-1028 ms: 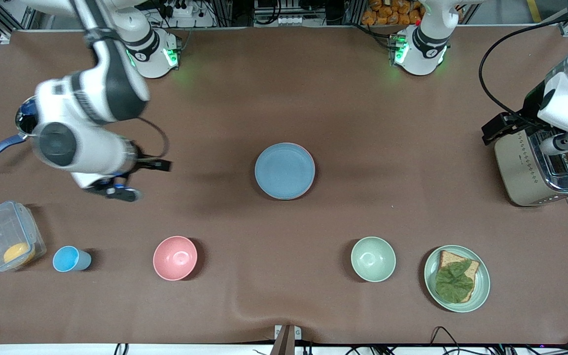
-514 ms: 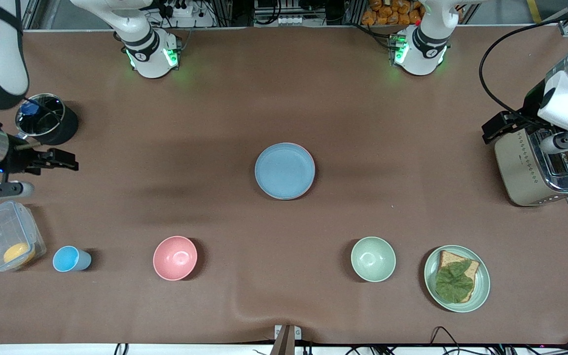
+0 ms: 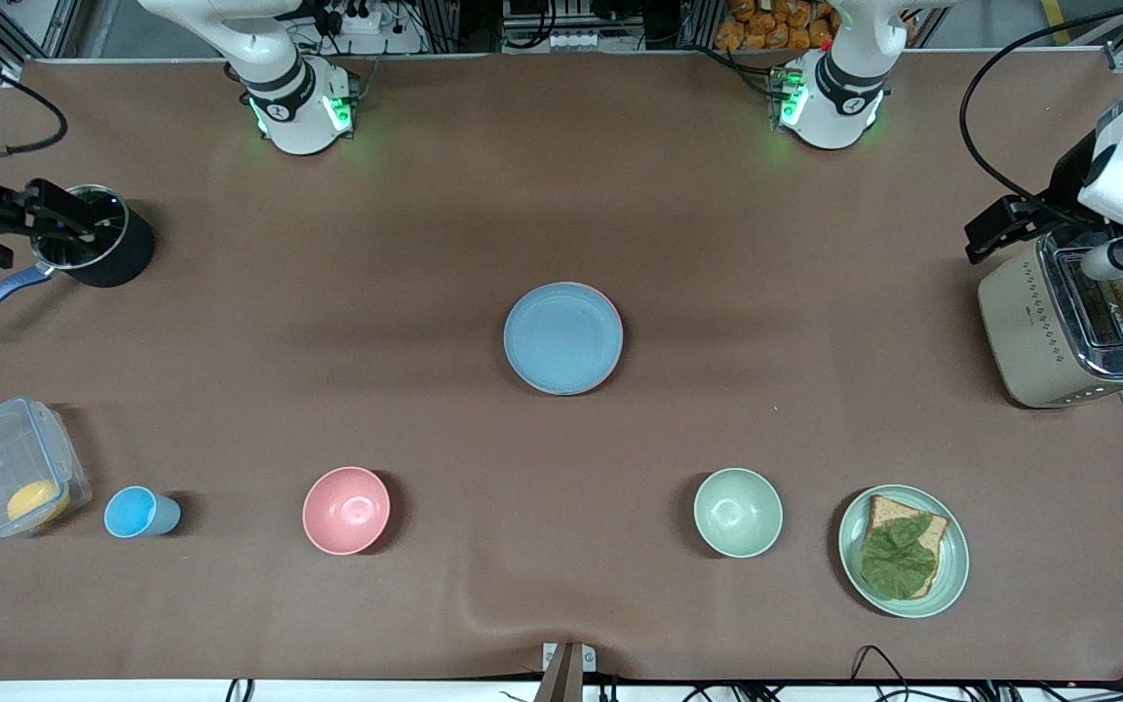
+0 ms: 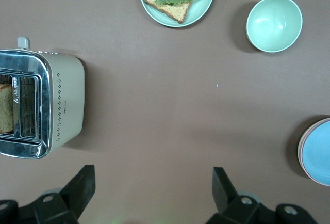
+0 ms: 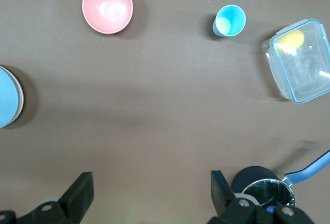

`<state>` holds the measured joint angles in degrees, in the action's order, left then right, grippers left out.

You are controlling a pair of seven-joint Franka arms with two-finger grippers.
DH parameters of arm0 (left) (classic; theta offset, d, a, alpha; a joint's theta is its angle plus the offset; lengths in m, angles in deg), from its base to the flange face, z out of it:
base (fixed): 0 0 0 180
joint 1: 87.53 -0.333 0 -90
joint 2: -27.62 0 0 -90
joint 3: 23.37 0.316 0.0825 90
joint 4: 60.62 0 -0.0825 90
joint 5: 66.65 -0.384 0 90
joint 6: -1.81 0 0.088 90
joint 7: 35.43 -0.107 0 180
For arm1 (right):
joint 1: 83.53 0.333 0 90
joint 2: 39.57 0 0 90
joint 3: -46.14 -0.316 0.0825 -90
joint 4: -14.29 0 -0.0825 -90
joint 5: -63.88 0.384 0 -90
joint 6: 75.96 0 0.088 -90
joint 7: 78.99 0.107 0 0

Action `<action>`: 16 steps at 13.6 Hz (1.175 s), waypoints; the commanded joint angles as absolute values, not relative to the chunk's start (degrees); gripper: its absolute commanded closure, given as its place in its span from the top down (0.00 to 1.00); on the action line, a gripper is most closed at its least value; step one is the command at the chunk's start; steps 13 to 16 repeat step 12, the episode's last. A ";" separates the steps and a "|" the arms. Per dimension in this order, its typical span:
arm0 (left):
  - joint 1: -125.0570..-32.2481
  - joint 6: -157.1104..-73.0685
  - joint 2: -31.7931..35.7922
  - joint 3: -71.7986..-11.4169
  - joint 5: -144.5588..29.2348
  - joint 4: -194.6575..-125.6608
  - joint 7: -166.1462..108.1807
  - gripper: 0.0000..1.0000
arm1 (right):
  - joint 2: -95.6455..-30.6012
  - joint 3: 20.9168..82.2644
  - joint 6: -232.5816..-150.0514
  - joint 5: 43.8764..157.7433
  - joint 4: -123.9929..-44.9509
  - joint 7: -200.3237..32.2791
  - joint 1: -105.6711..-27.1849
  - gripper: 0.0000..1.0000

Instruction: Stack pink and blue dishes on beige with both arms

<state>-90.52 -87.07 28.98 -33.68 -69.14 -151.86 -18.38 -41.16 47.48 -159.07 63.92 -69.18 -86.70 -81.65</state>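
Right arm swung out toward its end of the table since a second ago; right gripper (image 3: 45, 216) ended up over the black saucepan (image 3: 94, 249) with the blue handle, jaws spread wide, holding nothing. Left gripper (image 3: 1029, 219) hung over the toaster (image 3: 1049, 331) at the left arm's end, shifted slightly, also wide and empty. Stack sat mid-table: blue plate (image 3: 562, 337) on top, pink plate's rim (image 3: 606, 298) just showing under it; beige plate couldn't be made out. Left wrist view caught that stack (image 4: 315, 150) at the frame edge. Nearer the front camera, in a row: clear container (image 3: 11, 468) with something yellow inside, blue cup (image 3: 137, 512), pink bowl (image 3: 346, 510), green bowl (image 3: 738, 512), green plate (image 3: 951, 565) carrying bread with a leaf.
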 commanded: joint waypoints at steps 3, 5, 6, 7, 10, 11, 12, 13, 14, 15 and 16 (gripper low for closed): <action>-90.69 -86.17 30.61 -33.57 -68.15 -152.38 -21.81 1.00 | -40.63 47.37 -161.82 62.73 -70.26 -86.20 -82.29 1.00; -90.69 -86.17 30.52 -33.57 -67.88 -152.38 -21.90 1.00 | -40.98 47.46 -161.83 62.82 -70.53 -86.11 -82.64 1.00; -90.69 -86.17 30.52 -33.57 -67.88 -152.29 -21.90 1.00 | -40.89 47.46 -161.83 62.82 -71.31 -86.20 -82.82 1.00; -90.69 -86.17 30.43 -33.57 -67.88 -152.12 -21.90 1.00 | -40.80 47.46 -161.74 62.82 -71.58 -86.11 -82.82 1.00; -90.78 -86.17 30.26 -33.48 -67.80 -151.77 -21.99 1.00 | -40.98 47.46 -161.65 62.82 -71.67 -86.11 -82.74 1.00; -90.78 -86.17 30.26 -33.48 -67.80 -151.68 -21.99 1.00 | -40.98 47.46 -161.65 62.82 -71.76 -86.20 -82.74 1.00; -90.78 -86.17 30.26 -33.39 -67.80 -151.50 -22.07 1.00 | -40.98 47.46 -161.74 62.82 -71.93 -86.11 -82.74 1.00; -90.78 -86.17 30.26 -33.39 -67.80 -151.50 -22.07 1.00 | -40.98 47.46 -161.74 62.82 -71.93 -86.11 -82.74 1.00; -90.78 -86.17 30.26 -33.39 -67.80 -151.50 -22.07 1.00 | -40.98 47.46 -161.74 62.82 -71.93 -86.11 -82.74 1.00; -90.78 -86.17 30.26 -33.39 -67.80 -151.50 -22.07 1.00 | -40.98 47.46 -161.74 62.82 -71.93 -86.11 -82.74 1.00; -90.78 -86.17 30.26 -33.39 -67.80 -151.50 -22.07 1.00 | -40.98 47.46 -161.74 62.82 -71.93 -86.11 -82.74 1.00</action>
